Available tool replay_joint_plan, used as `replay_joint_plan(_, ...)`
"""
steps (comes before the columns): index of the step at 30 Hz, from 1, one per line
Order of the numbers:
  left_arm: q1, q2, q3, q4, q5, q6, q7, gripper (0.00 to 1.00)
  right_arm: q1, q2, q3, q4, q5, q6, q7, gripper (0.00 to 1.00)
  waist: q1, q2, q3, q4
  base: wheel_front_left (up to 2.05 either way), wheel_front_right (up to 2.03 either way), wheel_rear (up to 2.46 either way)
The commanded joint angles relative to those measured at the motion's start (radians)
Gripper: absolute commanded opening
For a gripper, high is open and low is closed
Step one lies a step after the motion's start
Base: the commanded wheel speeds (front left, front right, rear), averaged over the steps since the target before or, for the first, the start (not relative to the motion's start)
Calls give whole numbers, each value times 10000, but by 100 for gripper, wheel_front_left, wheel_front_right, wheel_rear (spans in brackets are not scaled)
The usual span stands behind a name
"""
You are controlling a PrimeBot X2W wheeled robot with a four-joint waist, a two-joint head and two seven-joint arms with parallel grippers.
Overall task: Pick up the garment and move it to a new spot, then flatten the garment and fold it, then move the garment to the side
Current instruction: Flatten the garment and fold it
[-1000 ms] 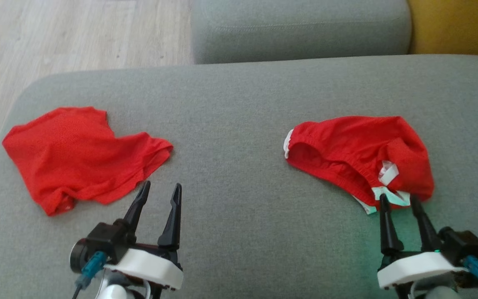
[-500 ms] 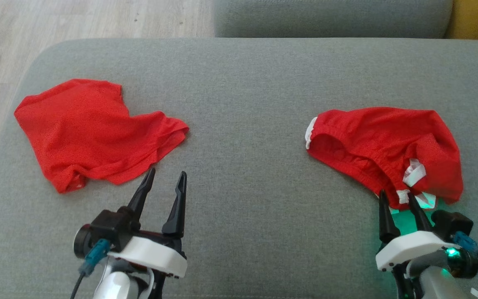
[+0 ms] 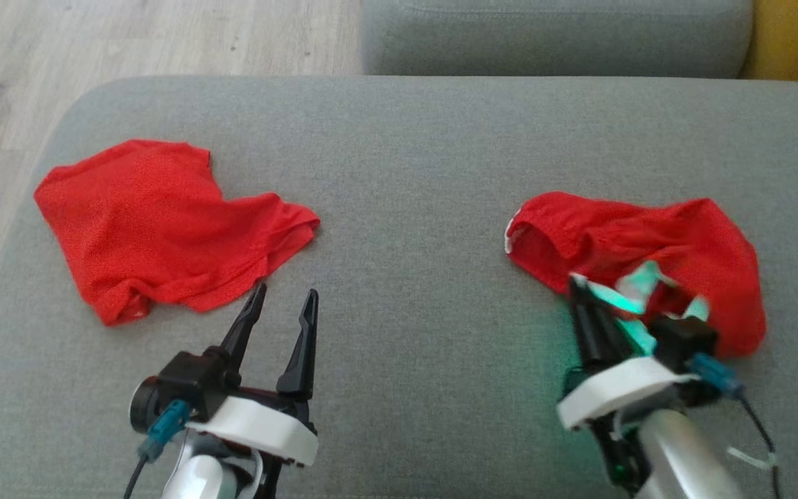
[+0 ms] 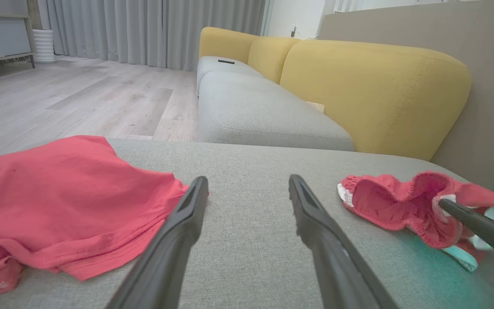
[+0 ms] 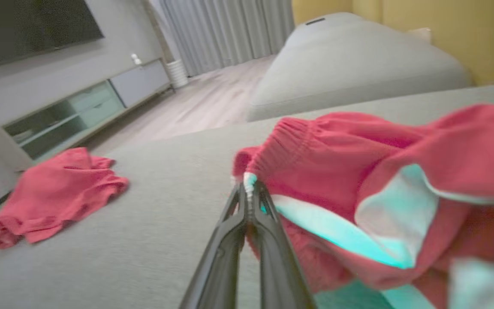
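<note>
Head view: on the grey sofa cushion (image 3: 413, 173) the red garment (image 3: 655, 229) lies bunched at 3 o'clock, and a second red cloth (image 3: 149, 222) lies at 9 o'clock. The right end effector (image 3: 577, 285) pinches the garment's near edge (a green glow tints the white trim). The left end effector (image 3: 285, 296) stands spread, close to the second cloth.

Left wrist view: its spread fingers (image 4: 178, 227) point over bare cushion, with the garment at 3 o'clock.

Right wrist view: the tips, pressed together, grip the elastic waistband, and the rest of the garment bulges toward 2 o'clock.
</note>
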Motion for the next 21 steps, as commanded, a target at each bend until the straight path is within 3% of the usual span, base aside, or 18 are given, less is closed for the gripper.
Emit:
replay_joint_plan(1, -436, -20, 279, -328, -41, 68, -122, 100, -512, -31, 453, -461, 85, 52, -111, 0, 0, 0, -49, 26, 0, 0, 0)
replay_joint_plan(6, -368, -20, 344, -450, -65, 145, -122, 100, -794, -31, 1948, -1230, 552, 52, -111, 0, 0, 0, -176, 147, 0, 0, 0)
replay_joint_plan(11, -248, -20, 346, -467, -73, 158, -122, 100, -1097, -31, 3303, -1098, 916, 52, -111, 0, 0, 0, -295, 299, 0, 0, 0)
replay_joint_plan(12, -226, -20, 343, -462, -75, 161, -122, 100, -1151, -31, 3576, -945, 978, 52, -111, 18, 0, 0, -315, 324, 0, 0, 0)
replay_joint_plan(13, -207, -20, 340, -453, -76, 163, -122, 100, -1201, -31, 3859, -761, 1004, 52, -111, 94, 0, 0, -330, 346, 0, 0, 0)
replay_joint_plan(14, -193, -20, 341, -444, -78, 166, -122, 100, -1228, -31, 4135, -513, 1073, 52, -111, 100, 0, 0, -346, 362, 0, 0, 0)
replay_joint_plan(21, -82, -20, 400, -399, -112, 230, -122, 100, -1133, -31, 4842, 79, 1259, 52, -111, 100, 0, 0, -532, 192, 0, 0, 0)
